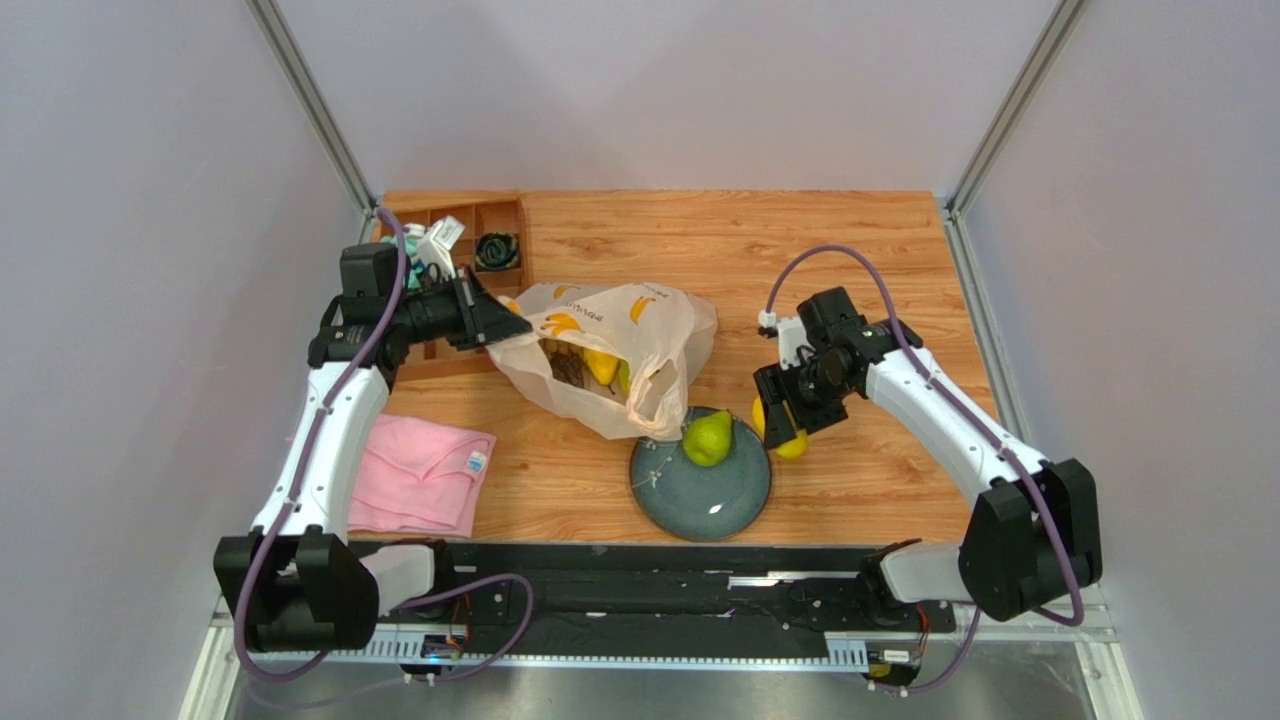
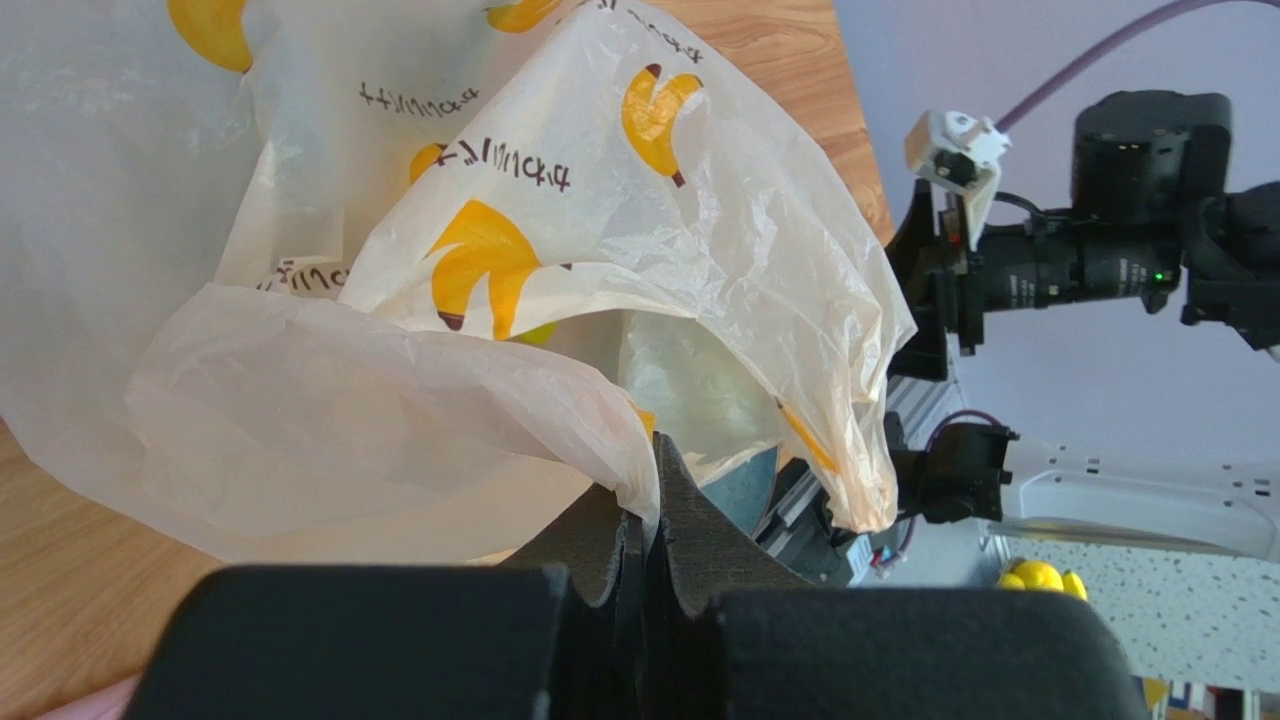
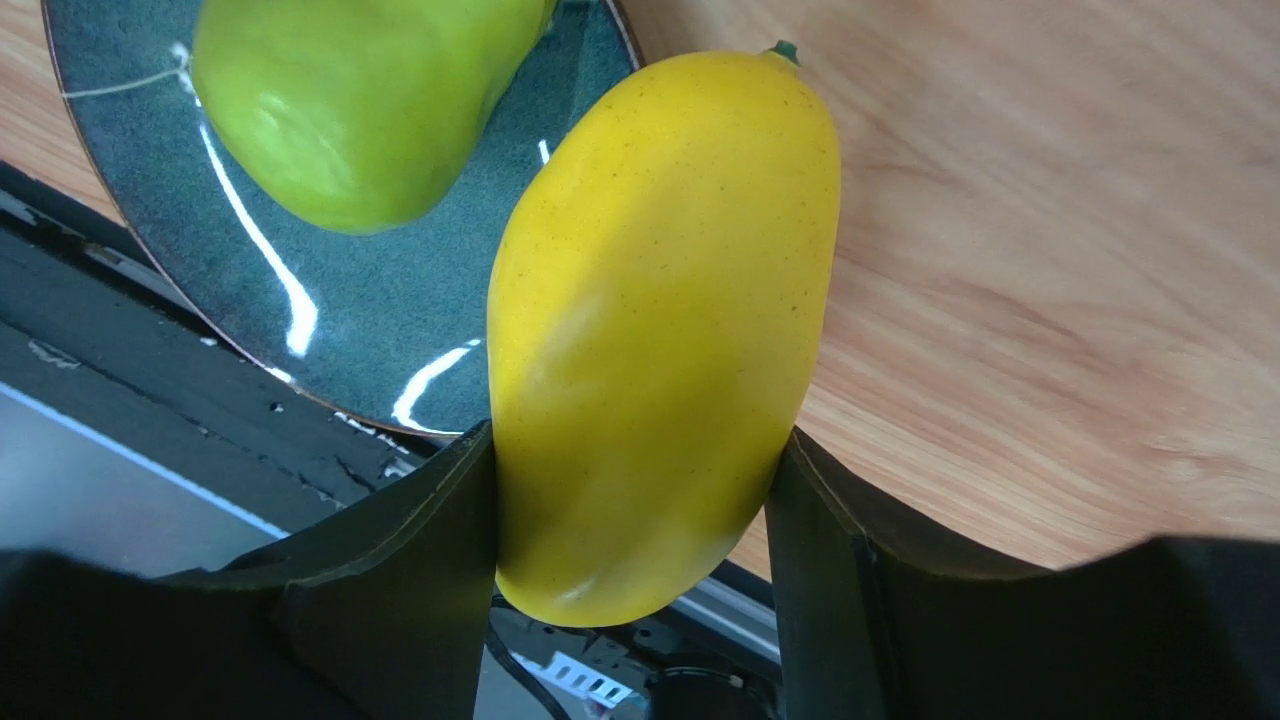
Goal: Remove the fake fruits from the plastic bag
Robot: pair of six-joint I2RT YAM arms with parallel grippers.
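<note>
Across the middle of the wooden surface (image 1: pixel 842 270) sprawls the plastic bag (image 1: pixel 631 323), the largest thing in play, its mouth gaping toward the near edge. Some fake fruits show inside the opening, something yellow (image 1: pixel 604 365) beside a darker clump that I cannot name. At the bag's left edge the left tool (image 2: pixel 643 503) is pressed together on a fold of the film. That arm looks tied up keeping the bag in place.

Just in front of the bag's mouth sits the dark round plate (image 1: pixel 699 503), with the green pear (image 1: pixel 708 437) resting on its far part.

Off the plate's right rim hangs the right tool (image 1: pixel 784 420), pinching the yellow mango (image 3: pixel 661 300) at its fat end between both fingers (image 3: pixel 428 555). The mango's long axis runs straight out along the fingers, stem tip pointing away from the wrist. The wrist view has it lying along the plate's rim with the pear close on its left. I cannot tell whether it touches the wood.

The coming move turns on one relation: the plate lies to the left of the mango, just beside it, and the right arm is plainly the nearer one. A small carry leftward over the rim should land it, provided it clears the pear, which a nudge would probably roll.
</note>
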